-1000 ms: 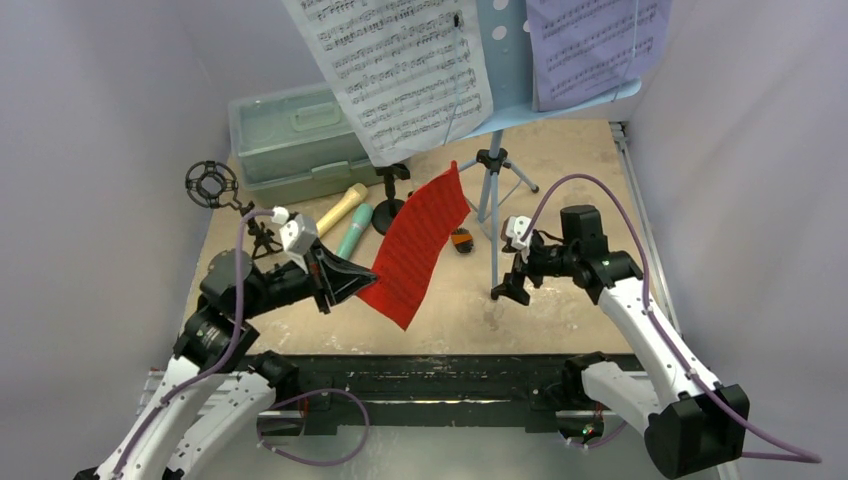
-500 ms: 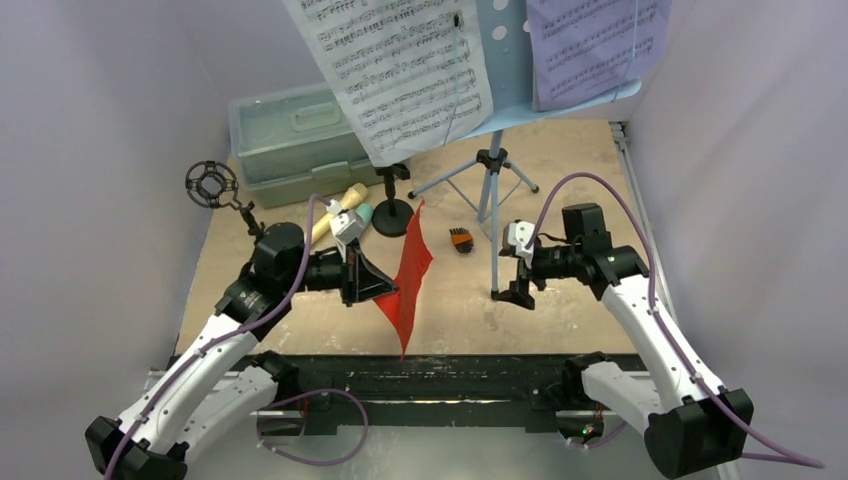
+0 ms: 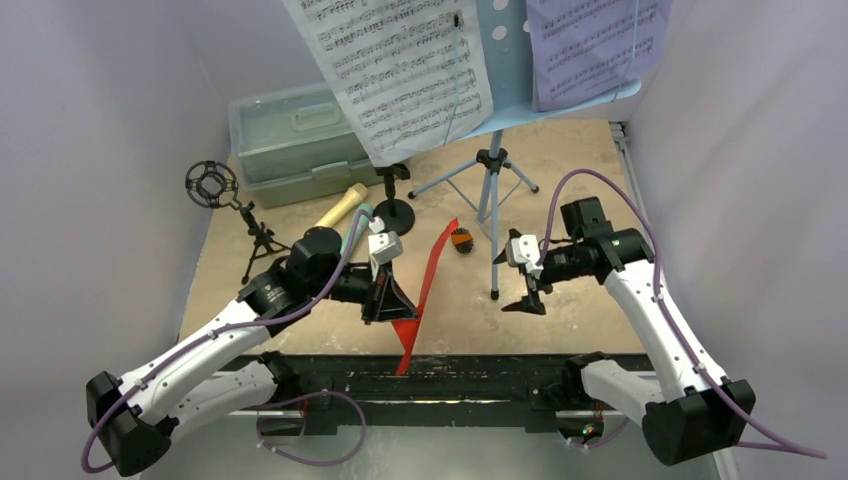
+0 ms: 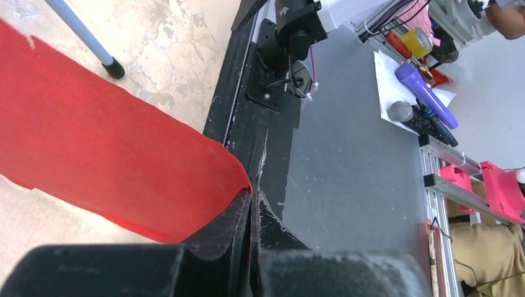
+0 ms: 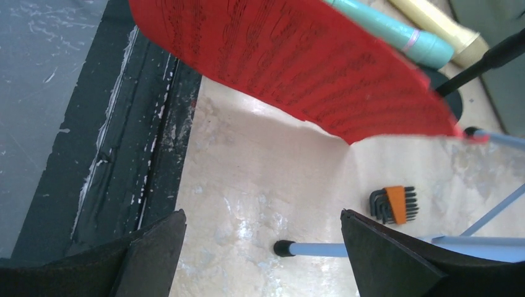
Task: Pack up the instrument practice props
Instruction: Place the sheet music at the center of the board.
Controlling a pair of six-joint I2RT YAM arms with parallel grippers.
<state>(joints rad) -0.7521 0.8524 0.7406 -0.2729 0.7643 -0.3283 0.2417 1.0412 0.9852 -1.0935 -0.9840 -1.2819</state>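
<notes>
— What stands at the left of the table?
— The ring-top tripod holder (image 3: 212,184), upright. Behind it, toward the back wall, is the pale green case (image 3: 290,140). Just right of those, the tan microphone (image 3: 342,206) and the teal microphone (image 3: 358,216) lie side by side on the tabletop, the teal one partly hidden behind the left arm.
— And the left gripper (image 3: 392,300)?
— Its jaws are pressed together on a corner of the red sheet (image 3: 432,275), which hangs edge-on above the table's near edge, off the surface.
— Further right?
— The round-base holder (image 3: 395,213) stands behind the sheet, and a small orange hex-key set (image 3: 461,241) lies on the table near it. The light-blue music rack (image 3: 500,60) stands on its tripod, carrying the white sheet (image 3: 400,70) and the purple sheet (image 3: 590,45).
— The right gripper (image 3: 528,295)?
— Jaws wide apart, holding nothing. It hovers just beside one tripod leg, near the red sheet.
</notes>
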